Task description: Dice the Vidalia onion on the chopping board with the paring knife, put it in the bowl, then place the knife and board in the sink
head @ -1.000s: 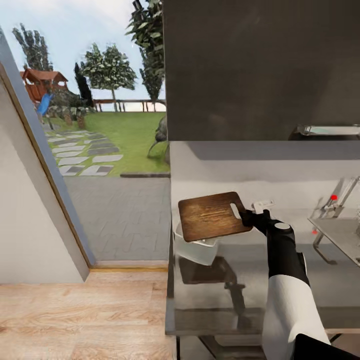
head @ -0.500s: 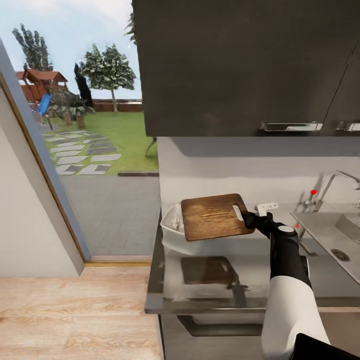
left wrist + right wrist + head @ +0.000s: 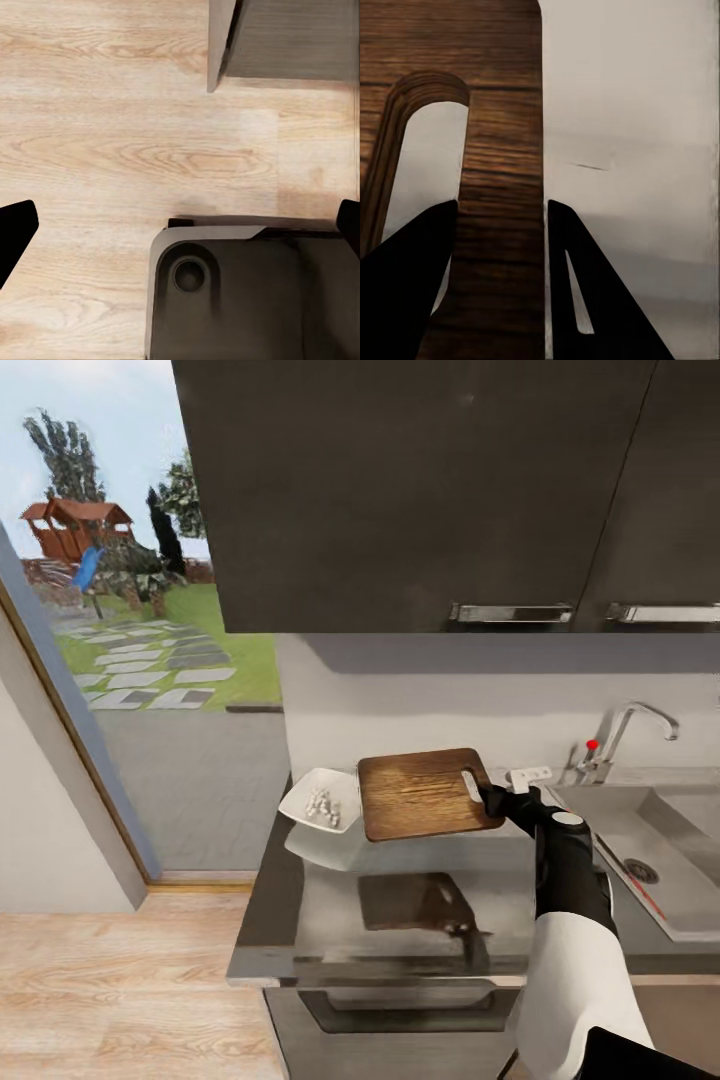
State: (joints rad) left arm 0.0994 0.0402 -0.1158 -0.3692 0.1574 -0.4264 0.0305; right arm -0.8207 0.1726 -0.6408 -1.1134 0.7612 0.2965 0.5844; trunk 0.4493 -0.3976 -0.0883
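My right gripper (image 3: pixel 490 796) is shut on the handle end of the dark brown chopping board (image 3: pixel 425 793) and holds it level above the grey countertop (image 3: pixel 420 945). In the right wrist view the board (image 3: pixel 502 135) sits clamped between the two black fingers (image 3: pixel 405 292). Just left of the board, the white bowl (image 3: pixel 300 840) holds pale diced onion (image 3: pixel 322 806). The sink (image 3: pixel 690 905) lies to the right, beyond my arm. A thin red streak (image 3: pixel 632 880) runs along its near rim; I cannot tell whether it is the paring knife. My left gripper (image 3: pixel 180 225) hangs open over the wood floor.
Dark upper cabinets (image 3: pixel 400 490) hang close above the counter. The chrome faucet (image 3: pixel 625 730) with its red knob stands behind the sink, near a small white fitting (image 3: pixel 530 773). A glass door (image 3: pixel 130 660) at the left looks onto a garden. My base (image 3: pixel 240 292) is below the left gripper.
The camera has moved sideways to the right, so more of the sink and cabinets show. The board, still gripped, has shifted right relative to the bowl, uncovering the bowl's inside and the diced onion.
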